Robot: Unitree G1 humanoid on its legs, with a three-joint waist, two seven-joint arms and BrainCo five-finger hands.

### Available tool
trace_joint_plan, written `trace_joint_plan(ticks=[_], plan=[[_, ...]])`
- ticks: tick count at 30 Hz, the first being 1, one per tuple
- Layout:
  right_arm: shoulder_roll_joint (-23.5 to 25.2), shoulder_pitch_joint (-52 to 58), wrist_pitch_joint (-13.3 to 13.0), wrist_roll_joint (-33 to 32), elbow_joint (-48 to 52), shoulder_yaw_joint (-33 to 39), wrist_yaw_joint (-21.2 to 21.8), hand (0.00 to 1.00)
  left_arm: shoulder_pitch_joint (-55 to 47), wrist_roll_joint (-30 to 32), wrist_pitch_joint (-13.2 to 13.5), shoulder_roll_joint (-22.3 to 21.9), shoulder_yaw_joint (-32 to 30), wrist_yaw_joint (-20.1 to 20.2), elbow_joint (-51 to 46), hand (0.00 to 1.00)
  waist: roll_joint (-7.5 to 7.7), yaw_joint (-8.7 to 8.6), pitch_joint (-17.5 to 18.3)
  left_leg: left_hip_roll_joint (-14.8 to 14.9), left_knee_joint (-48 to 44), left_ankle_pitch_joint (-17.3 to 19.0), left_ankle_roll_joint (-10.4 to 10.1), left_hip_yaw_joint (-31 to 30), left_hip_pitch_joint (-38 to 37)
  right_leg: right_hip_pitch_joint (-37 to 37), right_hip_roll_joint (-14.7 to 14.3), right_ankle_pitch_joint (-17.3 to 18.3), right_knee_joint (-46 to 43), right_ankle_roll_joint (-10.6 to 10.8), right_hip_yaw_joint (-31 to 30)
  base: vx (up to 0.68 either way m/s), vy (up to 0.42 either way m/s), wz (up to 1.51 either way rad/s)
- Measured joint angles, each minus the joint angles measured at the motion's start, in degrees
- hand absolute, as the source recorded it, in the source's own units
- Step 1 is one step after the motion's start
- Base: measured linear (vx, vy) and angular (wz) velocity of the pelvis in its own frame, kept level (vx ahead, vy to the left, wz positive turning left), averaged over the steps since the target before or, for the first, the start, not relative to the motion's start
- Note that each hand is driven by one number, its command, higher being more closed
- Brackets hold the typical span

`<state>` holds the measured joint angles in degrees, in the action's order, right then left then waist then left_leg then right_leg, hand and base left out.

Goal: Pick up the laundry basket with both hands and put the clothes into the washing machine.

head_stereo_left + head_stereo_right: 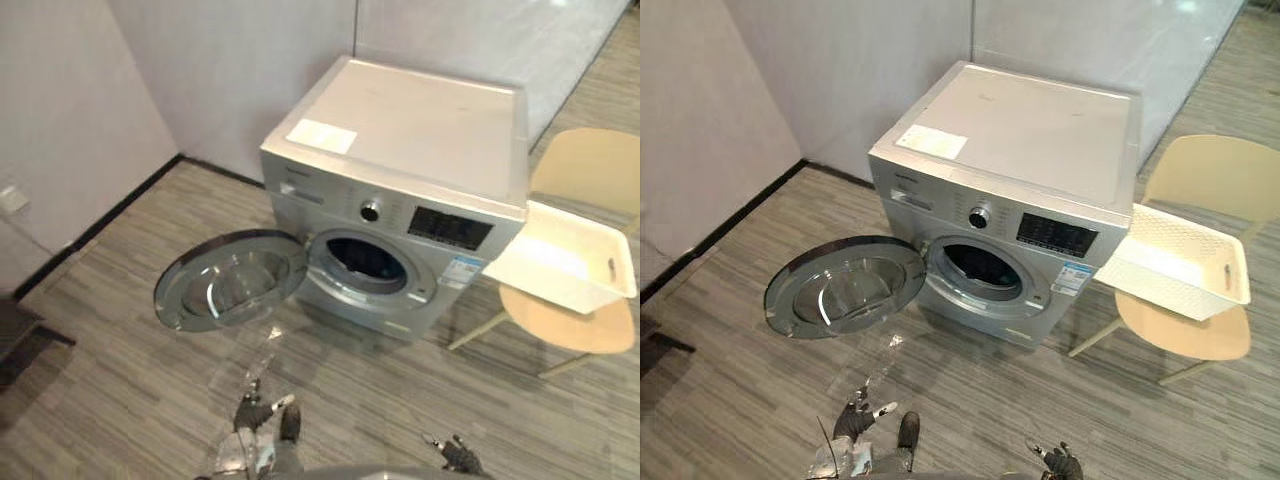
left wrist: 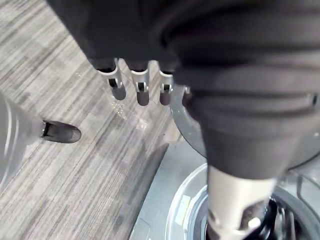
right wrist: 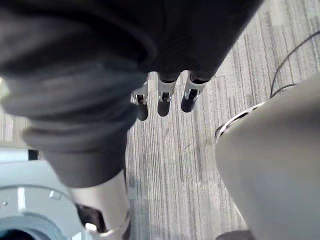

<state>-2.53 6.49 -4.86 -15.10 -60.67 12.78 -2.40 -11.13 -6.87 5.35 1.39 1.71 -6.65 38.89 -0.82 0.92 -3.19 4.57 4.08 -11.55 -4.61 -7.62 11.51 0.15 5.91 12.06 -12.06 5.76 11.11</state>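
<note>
Standing pose: the robot's left hand (image 1: 248, 412) hangs low at its side, arm lowered, dark-tipped fingers (image 2: 139, 90) straight and loose in a row, thumb (image 2: 235, 200) held apart beneath the dark ribbed wrist cover. The right hand (image 1: 455, 455) hangs likewise on the other side, well apart from the left, its fingers (image 3: 162, 100) relaxed and its thumb (image 3: 107, 205) spread clear.

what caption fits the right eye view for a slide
Front-loading washing machine with door open, white laundry basket on the chair beside it, left hand and right hand hanging low, holding nothing.
</note>
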Motion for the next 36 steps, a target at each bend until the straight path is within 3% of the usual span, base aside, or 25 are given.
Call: trace_joint_plan(ticks=[2, 4, 6, 8, 9, 10, 11, 12, 15, 19, 22, 26, 27, 30, 32, 36], plan=[[-0.4, -1.0, 0.0, 0.0, -1.0, -0.3, -0.1, 0.0, 0.0, -0.7, 0.0, 0.1, -0.1, 0.0, 0.0, 0.0, -0.21, 0.15, -0.1, -0.4, 0.1, -1.2, 0.9, 1.0, 0.0, 1.3, 0.1, 0.3, 0.0, -0.3, 1.9, 0.02, -0.05, 0.57], [-0.7, -2.4, 0.1, 0.0, -1.0, -0.1, -0.5, 0.0, 0.2, -1.7, 0.1, -0.1, -1.2, 0.0, -0.1, 0.0, -0.79, 0.1, -0.3, -0.8, 1.1, -3.6, 3.5, 7.0, 0.0, 1.8, 0.9, 0.5, 0.0, -0.7, 4.5, -0.03, 0.035, 0.61], [-0.7, -2.9, 0.1, 0.0, -0.9, 0.3, -0.7, 0.0, -0.1, -2.7, 0.0, -0.2, -3.6, 0.0, -0.1, 0.0, -0.78, 0.55, -0.6, -0.8, 0.7, -2.8, 4.0, 6.2, -0.1, 2.0, 1.1, 0.8, -0.6, -1.1, 5.5, -0.07, 0.025, 0.26], [-0.4, -2.9, 0.1, 0.0, -1.0, 0.7, -1.1, 0.0, -0.6, -3.0, -0.2, -0.2, -6.7, -0.1, -0.1, 0.0, 0.1, 0.95, -1.3, -2.1, -6.0, 1.6, 4.4, 6.0, 1.6, 2.4, 3.3, 0.8, -0.9, -1.0, 5.7, -0.01, 0.052, 0.02], [-0.5, -2.6, 0.1, 0.0, -1.0, 0.9, -1.3, 0.0, -0.7, -4.2, -0.2, -0.2, -10.0, -0.6, -0.3, 0.0, 1.22, 0.95, -1.7, -3.7, -15.8, 6.3, 5.0, 4.6, 4.0, 2.7, 5.6, 0.3, -0.8, -0.1, 5.4, 0.05, 0.067, -0.1], [-0.7, -2.4, 0.1, 0.0, -0.9, 0.8, -1.3, 0.0, -0.8, -4.9, -0.2, -0.3, -11.8, -1.1, -0.7, 0.0, 1.29, 0.95, -1.7, -3.7, -19.5, 8.2, 4.6, 3.5, 4.7, 2.8, 6.1, 0.1, -0.6, 0.3, 4.9, 0.08, 0.134, -0.22], [-1.2, -1.8, 0.2, 0.1, -0.9, 0.7, -1.2, 0.0, -1.3, -6.2, -0.1, -0.4, -15.4, -1.7, -2.1, 0.0, -0.3, 1.23, -1.4, -3.0, -19.9, 11.2, 1.0, 0.0, 4.5, 3.0, 5.5, -0.2, 0.4, 1.0, 4.1, 0.05, 0.145, -0.16], [-1.3, -1.0, 0.4, 0.1, -1.2, 0.8, -1.2, 0.0, -0.9, -7.3, -0.1, 0.1, -18.8, -2.5, -2.6, 0.0, -1.21, 1.04, -0.8, -3.4, -17.0, 12.7, 0.4, -0.9, 3.7, 2.9, 5.5, -0.4, 1.5, 1.5, 3.8, 0.04, 0.167, -0.12], [0.2, -0.5, 0.9, 0.5, -1.0, 0.8, -0.4, 0.0, 1.2, -9.0, 0.0, 3.1, -24.9, -5.0, -5.2, 0.0, 1.02, 1.22, -1.1, -5.4, -6.9, 7.9, 1.2, -0.1, 0.4, 2.7, 7.2, -2.2, 5.5, 1.3, 2.7, 0.04, 0.122, -0.06], [0.5, -0.5, 1.0, 2.6, -0.8, -0.2, 0.4, 0.0, 4.4, -9.4, 0.0, 6.0, -30.9, -7.5, -8.2, 0.0, 1.7, 1.16, -1.0, -6.3, 1.1, 4.1, 2.2, 0.4, -4.1, 4.2, 8.2, -3.4, 7.8, 1.9, 2.2, 0.07, 0.05, 0.01], [0.3, -0.5, 1.0, 5.0, 0.7, -4.3, 1.3, 0.0, 9.4, -8.5, 0.0, 11.3, -37.0, -11.3, -8.5, 0.0, 2.49, 1.39, -1.4, -5.6, 1.4, 3.9, 2.4, 1.8, -4.0, 4.1, 7.6, -4.3, 9.3, 2.3, 1.5, 0.04, -0.009, -0.19], [0.2, -2.2, 0.8, 6.2, 2.1, -10.0, 1.5, 0.0, 19.5, -8.1, 0.0, 23.3, -40.4, -15.1, -4.0, 0.0, 4.4, 1.53, -2.2, -3.4, 1.7, 3.7, 1.5, 2.7, -0.9, 1.0, 5.1, -5.6, 10.4, 1.9, 0.4, 0.01, -0.066, -0.21], [0.1, -2.7, 0.7, 6.2, 3.9, -12.7, 1.6, 0.0, 24.5, -7.7, -0.1, 28.0, -39.8, -15.6, -1.4, 0.0, 5.5, 1.5, -2.5, -2.2, 1.5, 3.2, 0.9, 2.9, 1.3, -1.6, 4.1, -5.8, 10.1, 1.8, -0.4, 0.0, -0.071, -0.18], [-0.1, -3.6, 0.0, 6.0, 7.0, -15.5, 2.3, 0.0, 33.6, -5.4, -0.2, 35.0, -36.6, -15.8, 3.6, 0.0, 7.52, 1.39, -3.7, -0.7, 1.3, 2.3, -0.3, 2.9, 4.4, -4.3, 2.5, -6.3, 10.1, 1.4, -0.5, 0.02, -0.067, -0.11], [-0.2, -3.7, -0.6, 5.4, 9.0, -16.1, 2.7, 0.0, 42.0, -3.2, -0.7, 38.9, -32.3, -15.7, 7.4, 0.0, 9.73, 1.26, -4.4, 0.5, 1.3, 1.9, -0.8, 3.0, 5.7, -5.7, 1.5, -6.5, 10.2, 1.1, -0.7, 0.0, -0.069, -0.12], [-0.3, -3.8, -1.8, 3.8, 14.3, -16.4, 2.7, 0.0, 57.5, -0.4, -2.3, 45.3, -23.4, -14.2, 15.7, 0.0, 12.23, 1.17, -5.5, 3.3, 1.3, 0.8, -2.5, 3.0, 9.8, -10.1, -1.4, -7.7, 10.3, -0.6, -1.6, -0.05, -0.047, -0.2]])
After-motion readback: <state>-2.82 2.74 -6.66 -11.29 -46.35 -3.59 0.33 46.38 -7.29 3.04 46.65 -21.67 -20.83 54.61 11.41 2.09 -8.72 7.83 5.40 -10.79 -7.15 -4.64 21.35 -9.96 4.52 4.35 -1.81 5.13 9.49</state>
